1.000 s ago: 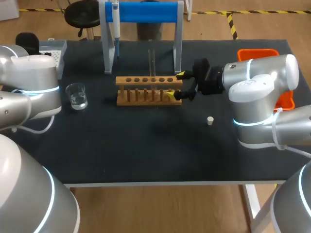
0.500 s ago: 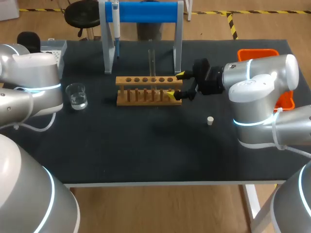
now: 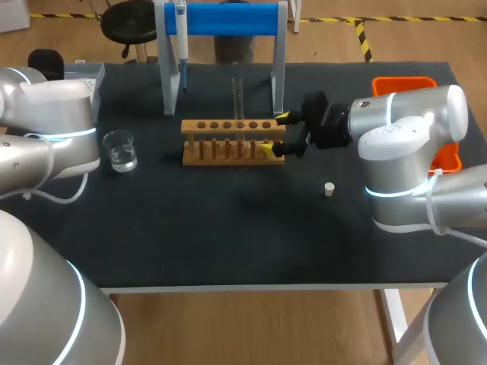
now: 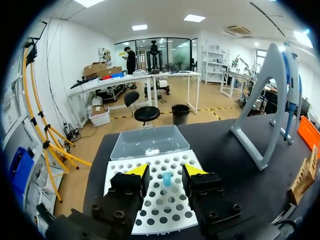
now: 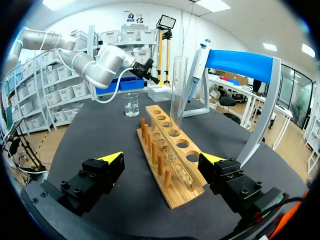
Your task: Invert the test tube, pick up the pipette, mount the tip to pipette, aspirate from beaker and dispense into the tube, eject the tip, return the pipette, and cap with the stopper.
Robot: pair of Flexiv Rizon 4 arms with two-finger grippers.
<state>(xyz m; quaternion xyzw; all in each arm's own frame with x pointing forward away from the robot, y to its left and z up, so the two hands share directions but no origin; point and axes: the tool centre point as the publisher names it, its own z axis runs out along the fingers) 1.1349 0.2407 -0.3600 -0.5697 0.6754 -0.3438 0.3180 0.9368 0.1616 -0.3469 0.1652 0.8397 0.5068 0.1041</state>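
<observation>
My right pincer (image 3: pixel 275 133) stands wide apart. It has one yellow-tipped finger on either side of the 3 o'clock end of the wooden rack (image 3: pixel 228 142), and both are clear of the wood in the wrist view. The test tube (image 3: pixel 237 97) stands upright in one of the rack's middle holes, ahead of that pincer and untouched by it.

Taking the rack as the clock's centre on the table (image 3: pixel 228 236):
- The beaker (image 3: pixel 119 149), with a little clear liquid in it, sits at 9 o'clock, well apart.
- The small white stopper (image 3: pixel 329 188) lies alone at about 4 o'clock.
- The blue-topped stand (image 3: pixel 228 19) rises at 12 o'clock, and the pipette (image 3: pixel 181 38) hangs at its 9 o'clock end.
- An orange bin (image 3: pixel 411 84) shows at about 2 o'clock behind my right arm.

My left pincer (image 4: pixel 166 171) is also apart (the head view hides it behind my own arm). It hovers over the white tip box (image 4: pixel 150 210), near the table's 10 o'clock corner. One blue tip (image 4: pixel 166 178) stands in the holed tray between the fingers, with neither finger on it. The box's clear lid (image 4: pixel 149 141) lies just ahead of the fingers.
</observation>
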